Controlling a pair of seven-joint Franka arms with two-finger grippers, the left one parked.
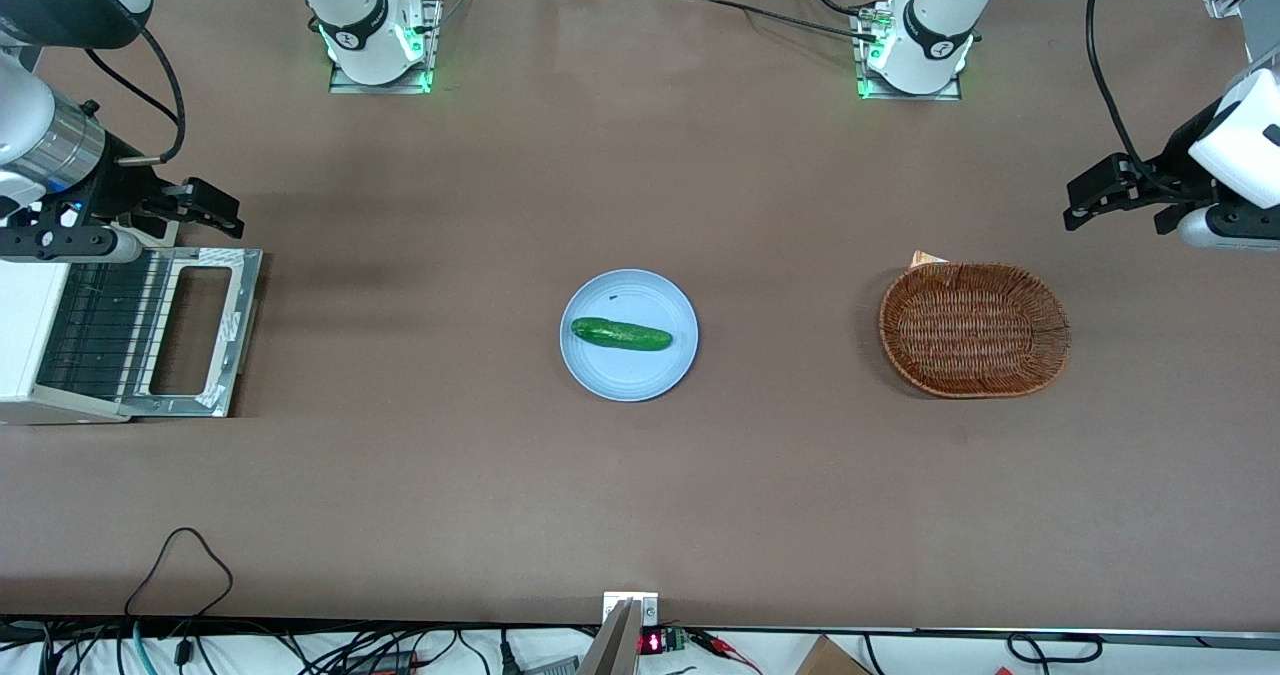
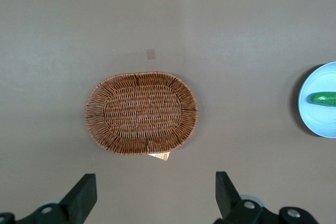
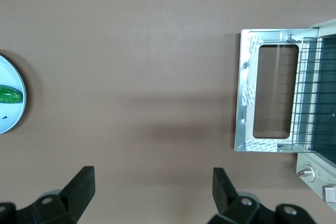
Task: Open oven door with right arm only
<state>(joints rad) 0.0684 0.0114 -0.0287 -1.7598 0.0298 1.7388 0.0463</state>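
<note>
The white toaster oven (image 1: pixel 18 340) stands at the working arm's end of the table. Its oven door (image 1: pixel 243 327) is swung fully down and lies flat on the table, with the wire rack (image 1: pixel 95 327) showing inside. The right arm's gripper (image 1: pixel 228 213) hovers above the table, just farther from the front camera than the door, touching nothing. In the right wrist view the gripper (image 3: pixel 152 184) is open over bare table, with the flat oven door (image 3: pixel 242 95) and the oven's knobs (image 3: pixel 307 172) off to one side.
A pale blue plate (image 1: pixel 605 375) holding a green cucumber (image 1: pixel 621 334) sits mid-table. A brown wicker basket (image 1: pixel 974 328) lies toward the parked arm's end. Cables (image 1: pixel 180 565) hang over the table edge nearest the front camera.
</note>
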